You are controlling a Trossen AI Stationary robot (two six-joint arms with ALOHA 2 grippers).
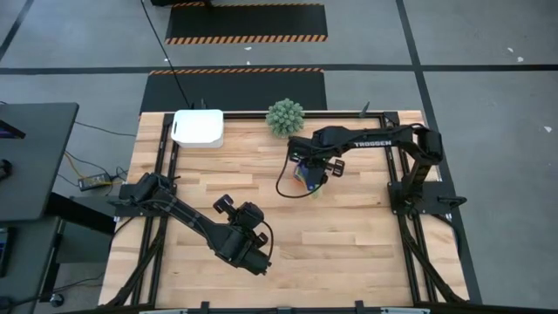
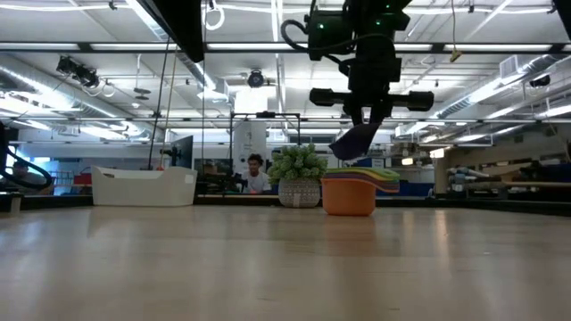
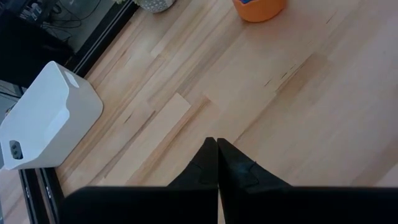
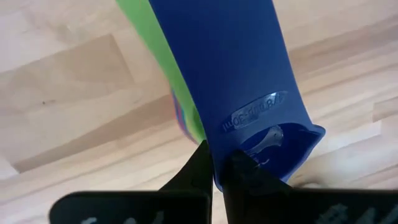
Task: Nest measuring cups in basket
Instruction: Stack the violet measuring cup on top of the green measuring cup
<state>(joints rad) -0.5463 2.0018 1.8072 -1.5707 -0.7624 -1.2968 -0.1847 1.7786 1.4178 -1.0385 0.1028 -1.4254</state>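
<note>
Right gripper (image 4: 216,163) pinching blue measuring cup (image 4: 236,81) by its rim above the nested stack (image 2: 355,189), white basket (image 1: 198,127) well apart toward left arm's side; left gripper (image 3: 216,146) pressed together, idle.

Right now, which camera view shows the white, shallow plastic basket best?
The high view: the white, shallow plastic basket shows whole from above, at the table's far left corner. The left wrist view shows it close but cut off; the low view gives only its side; the right wrist view misses it.
</note>
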